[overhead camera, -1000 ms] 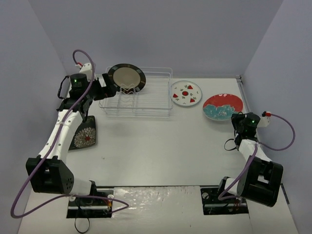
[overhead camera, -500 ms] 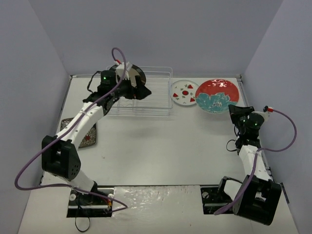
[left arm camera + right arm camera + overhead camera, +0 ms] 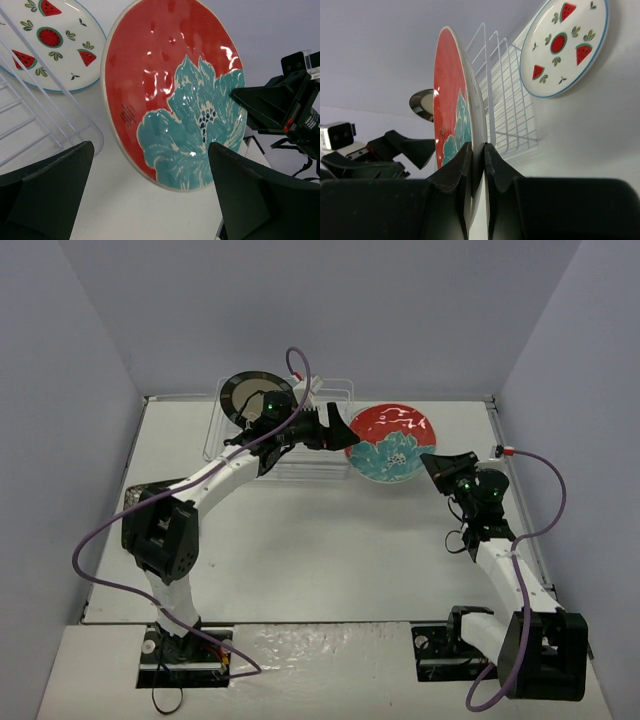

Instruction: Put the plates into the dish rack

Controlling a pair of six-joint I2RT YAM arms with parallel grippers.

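Note:
My right gripper [image 3: 436,462] is shut on the rim of the red-and-teal plate [image 3: 390,442] and holds it on edge above the table, just right of the dish rack [image 3: 290,466]. In the right wrist view the fingers pinch the plate [image 3: 451,100] at my gripper [image 3: 477,147]. My left gripper [image 3: 335,430] is open and empty, facing the plate's painted side [image 3: 170,100] with a finger [image 3: 45,190] either side. The black-rimmed plate [image 3: 250,395] stands in the rack's far left end. The white plate with red spots [image 3: 50,45] lies flat behind. The floral plate is mostly hidden under the left arm.
The rack's wire prongs [image 3: 510,100] stand close behind the held plate, and its clear corner [image 3: 30,125] lies under my left gripper [image 3: 151,147]. Purple cables loop from both arms. Grey walls close in the table on three sides.
My left arm has moved away from the black-rimmed plate in the rack and swung right. My right arm has lifted the red-and-teal plate off the table, tipped it on edge and carried it left.

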